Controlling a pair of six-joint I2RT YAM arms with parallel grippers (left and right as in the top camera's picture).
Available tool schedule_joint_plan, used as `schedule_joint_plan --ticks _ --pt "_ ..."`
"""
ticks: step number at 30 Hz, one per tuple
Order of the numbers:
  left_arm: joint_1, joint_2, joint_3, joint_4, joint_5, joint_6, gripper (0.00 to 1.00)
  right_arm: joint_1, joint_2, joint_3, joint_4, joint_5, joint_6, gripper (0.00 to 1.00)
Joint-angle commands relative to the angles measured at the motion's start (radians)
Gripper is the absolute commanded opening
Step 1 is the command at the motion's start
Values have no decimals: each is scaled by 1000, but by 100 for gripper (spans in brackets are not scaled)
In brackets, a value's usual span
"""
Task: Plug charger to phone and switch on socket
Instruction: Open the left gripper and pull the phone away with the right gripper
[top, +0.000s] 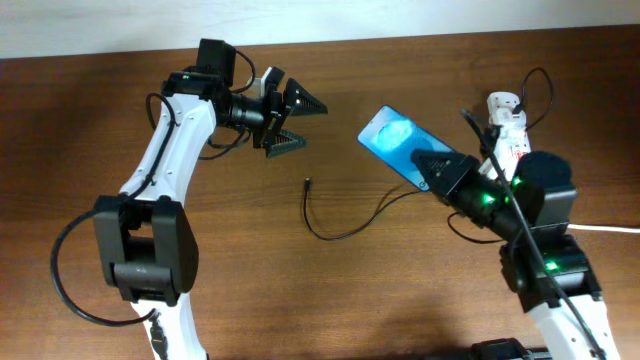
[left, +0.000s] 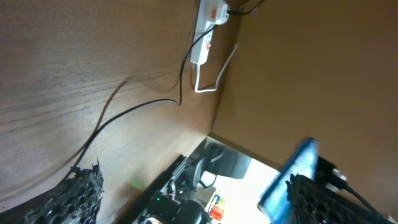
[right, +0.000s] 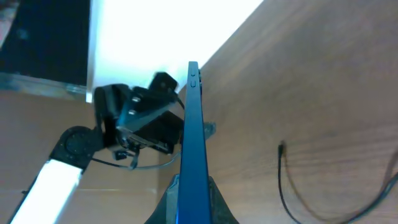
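The left gripper (top: 298, 122) hangs over the back part of the table (top: 250, 290). Its two fingers are wide apart and hold nothing.

The right gripper (top: 432, 160) has its fingers squeezed on one end of the phone (top: 393, 138). The phone is up off the wood and tipped, with its blue screen facing up. Its free end points at the left gripper, and there is a gap between them.

The thin black charger (top: 325, 237) lies in a loose loop on the table between the two arms. Its small tip (top: 306, 183) rests on bare wood, below the left gripper and apart from the phone. Nothing touches the tip, and there is open wood all around it. The rest of the cable runs under the right arm and up to the socket (top: 506, 125).

The socket is near the back edge of the table, just behind the right arm. That arm is between it and the middle of the table. A thick white cord (top: 605, 228) goes off the right side.
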Motion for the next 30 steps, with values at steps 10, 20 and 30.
schedule_joint_plan --ticks 10,20,30 --pt "2 -3 15 45 278 254 99 -7 -19 -95 232 -53 195 4" --pt "3 -3 15 82 359 259 99 -6 -13 -95 331 98 307 4" --pt "2 -3 15 90 358 219 100 79 127 -95 552 201 415 4"
